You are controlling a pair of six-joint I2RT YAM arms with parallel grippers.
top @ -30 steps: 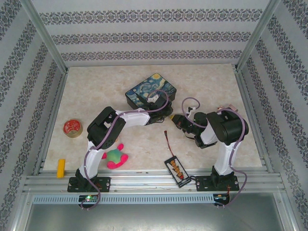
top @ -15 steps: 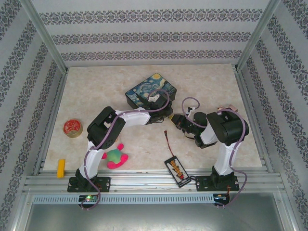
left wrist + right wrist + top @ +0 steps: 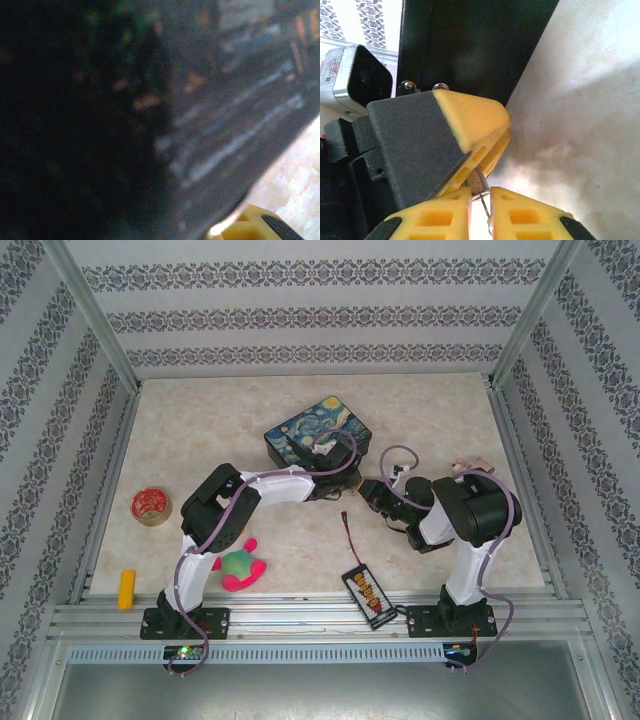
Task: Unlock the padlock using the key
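In the right wrist view a small brass-coloured piece of the padlock (image 3: 479, 181) sticks out from the yellow fingers of my left gripper (image 3: 507, 129), which is shut on it. The thin silvery key (image 3: 484, 202) runs from the padlock's underside down between the yellow pads of my right gripper (image 3: 481, 195), part open. From above, the left gripper (image 3: 345, 480) and right gripper (image 3: 368, 490) meet tip to tip in front of the painted tin box (image 3: 318, 428); padlock and key are hidden there. The left wrist view is a dark blur of the box's side (image 3: 225, 100).
A red tape roll (image 3: 151, 505) lies at the left, a yellow block (image 3: 127, 588) near the front left edge, a pink and green plush toy (image 3: 240, 565) by the left arm. The red-and-black wire's connector board (image 3: 366, 590) lies front centre. Patterned walls enclose the table.
Both grippers have crept slightly right and towards the front, staying tip to tip. The tin box has shifted a little the same way.
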